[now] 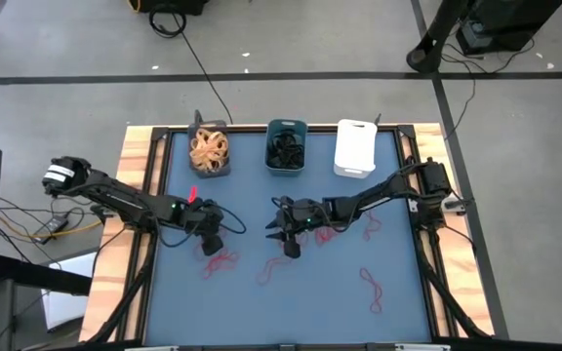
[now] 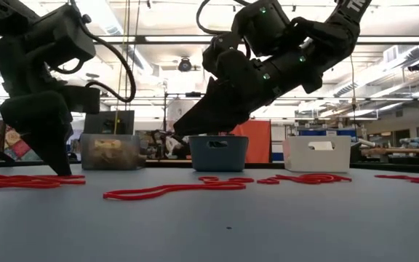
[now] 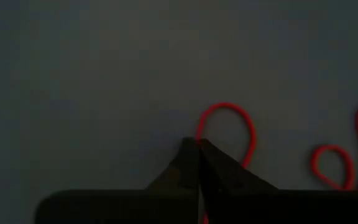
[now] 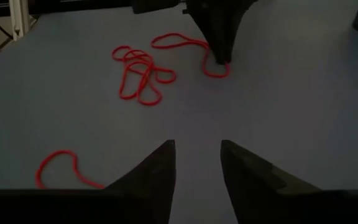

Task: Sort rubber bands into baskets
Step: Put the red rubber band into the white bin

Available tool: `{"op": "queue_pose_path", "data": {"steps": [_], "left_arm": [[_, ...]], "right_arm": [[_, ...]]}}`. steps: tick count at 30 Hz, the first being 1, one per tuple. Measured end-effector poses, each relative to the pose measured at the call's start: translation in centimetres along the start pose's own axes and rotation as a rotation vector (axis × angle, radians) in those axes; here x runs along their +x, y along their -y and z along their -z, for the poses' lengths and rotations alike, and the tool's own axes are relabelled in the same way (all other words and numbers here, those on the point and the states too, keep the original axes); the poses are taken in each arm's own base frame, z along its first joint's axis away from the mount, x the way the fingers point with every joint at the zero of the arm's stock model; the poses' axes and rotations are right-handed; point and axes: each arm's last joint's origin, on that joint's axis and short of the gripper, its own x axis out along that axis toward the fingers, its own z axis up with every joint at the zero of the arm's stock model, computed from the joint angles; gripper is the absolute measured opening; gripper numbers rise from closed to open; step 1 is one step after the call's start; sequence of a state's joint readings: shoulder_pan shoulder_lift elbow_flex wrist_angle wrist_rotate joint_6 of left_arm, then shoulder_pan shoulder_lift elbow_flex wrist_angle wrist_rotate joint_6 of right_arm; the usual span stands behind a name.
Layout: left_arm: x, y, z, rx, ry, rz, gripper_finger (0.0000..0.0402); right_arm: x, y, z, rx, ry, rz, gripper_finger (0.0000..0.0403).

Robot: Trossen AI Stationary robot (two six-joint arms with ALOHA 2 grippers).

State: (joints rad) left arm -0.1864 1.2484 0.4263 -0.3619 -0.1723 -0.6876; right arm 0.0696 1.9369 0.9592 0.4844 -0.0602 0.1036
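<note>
Progress appears well past halfway, judging by how the bands lie. Nearest the front edge of the blue table mat [image 1: 183, 312], red rubber bands [image 1: 371, 286] are still scattered loose: one loop toward the right, one [image 1: 269, 270] near the middle, and a tangled cluster [image 1: 218, 261] toward the left. Just behind that cluster, the left gripper [image 3: 199, 144] is pressed down to the mat with its fingers pinched together on the edge of a red loop [image 3: 229, 127]; whether the loop is truly caught cannot be told. Near the table's centre, the right gripper [image 4: 197, 152] is held above the mat with a narrow gap between its fingers and nothing in them. More red bands [image 1: 359, 230] lie beside the right arm. Along the far edge, three baskets stand in a row: the clear basket [image 1: 209, 151] is filled with tan bands, the teal basket [image 1: 286, 146] holds black bands, and the white basket [image 1: 355, 148] shows no bands from above. Only the red ones seem left to be sorted.
</note>
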Motion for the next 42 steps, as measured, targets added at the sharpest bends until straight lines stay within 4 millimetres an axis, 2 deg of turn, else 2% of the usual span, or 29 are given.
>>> {"op": "queue_pose_path", "data": {"steps": [4, 13, 22, 28, 37, 42], "left_arm": [[-0.7, 0.7, -0.9, 0.006, 0.029, 0.027, 0.0004], [-3.6, 4.2, -5.2, 0.109, 0.294, 0.210, 0.0002], [-4.6, 5.1, -6.4, 0.125, 0.385, 0.246, 0.0001], [-4.8, 5.4, -6.8, 0.115, 0.430, 0.270, 0.0001], [-5.1, 5.7, -7.2, 0.133, 0.480, 0.294, 0.0000], [-5.1, 5.7, -7.2, 0.134, 0.486, 0.297, 0.0000]], "right_arm": [[0.0, 0.0, 0.0, -0.001, 0.000, -0.001, 0.0136], [0.0, -0.4, -0.1, -0.014, 0.011, -0.041, 0.0140], [-0.1, -2.1, -1.2, -0.107, 0.140, -0.067, 0.0193], [-0.1, -1.7, -1.7, -0.072, 0.178, -0.003, 0.0213], [0.0, -1.1, -2.7, -0.059, 0.198, 0.022, 0.0160], [0.1, -1.0, -2.4, -0.033, 0.163, 0.022, 0.0097]]}}
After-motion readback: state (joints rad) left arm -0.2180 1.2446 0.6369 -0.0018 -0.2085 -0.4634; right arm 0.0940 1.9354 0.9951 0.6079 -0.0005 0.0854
